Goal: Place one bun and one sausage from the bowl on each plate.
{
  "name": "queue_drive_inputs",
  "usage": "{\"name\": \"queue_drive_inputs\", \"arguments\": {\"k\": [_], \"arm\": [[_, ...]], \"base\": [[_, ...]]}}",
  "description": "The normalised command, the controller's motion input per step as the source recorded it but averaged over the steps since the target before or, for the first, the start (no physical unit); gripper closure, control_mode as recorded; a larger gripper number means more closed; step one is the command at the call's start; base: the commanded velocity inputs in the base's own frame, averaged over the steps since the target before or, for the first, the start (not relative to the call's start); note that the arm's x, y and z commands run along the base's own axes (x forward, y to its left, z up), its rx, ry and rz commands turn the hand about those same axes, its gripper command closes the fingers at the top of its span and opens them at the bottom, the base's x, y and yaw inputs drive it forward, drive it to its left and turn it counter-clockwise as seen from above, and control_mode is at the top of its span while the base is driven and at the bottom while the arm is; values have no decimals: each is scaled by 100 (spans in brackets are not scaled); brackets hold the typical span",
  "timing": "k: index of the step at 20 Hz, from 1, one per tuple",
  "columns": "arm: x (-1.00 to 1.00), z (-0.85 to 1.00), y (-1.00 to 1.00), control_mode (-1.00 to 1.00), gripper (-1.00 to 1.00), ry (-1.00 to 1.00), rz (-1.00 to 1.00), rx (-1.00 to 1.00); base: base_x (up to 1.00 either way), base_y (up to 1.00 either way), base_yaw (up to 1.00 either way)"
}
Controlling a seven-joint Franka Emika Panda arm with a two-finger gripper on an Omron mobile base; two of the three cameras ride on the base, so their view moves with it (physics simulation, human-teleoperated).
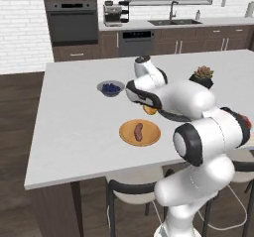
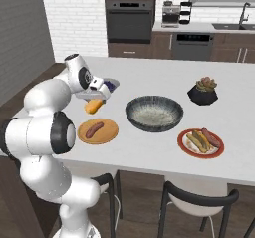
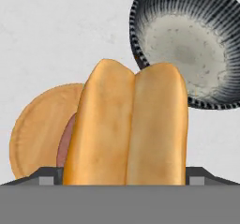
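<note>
golden bun, tan plate, speckled bowl

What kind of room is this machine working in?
It looks like a home kitchen, computer-rendered. A built-in oven sits in the brick wall, a sink with a tap and a coffee machine line the back counter, and food sits on a white island counter.

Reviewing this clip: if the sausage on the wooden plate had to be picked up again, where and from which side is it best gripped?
Grip the sausage at mid-length across its narrow width, coming from straight above. It lies flat and alone on the flat wooden plate, so its long sides look free for the fingers.
</note>
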Motion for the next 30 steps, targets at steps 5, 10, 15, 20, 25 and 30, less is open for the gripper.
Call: {"name": "queue_drive_inputs", "arguments": {"k": [5,10,15,20,25,30], "arm": [[-18,-50,77,-100,100,3,11,11],[27,-94,-14,-100,100,19,-2,-1],[38,-55,-11,-100,100,2,-6,-1],[19,-43,-21,-100,100,0,-1,0],[15,-38,1,-100,-100,0,0,0],[0,-17,0,-100,-100,0,0,0]], "base": [[0,0,0],[0,0,0],[0,0,0],[0,0,0],[0,0,0],[0,0,0]]}}
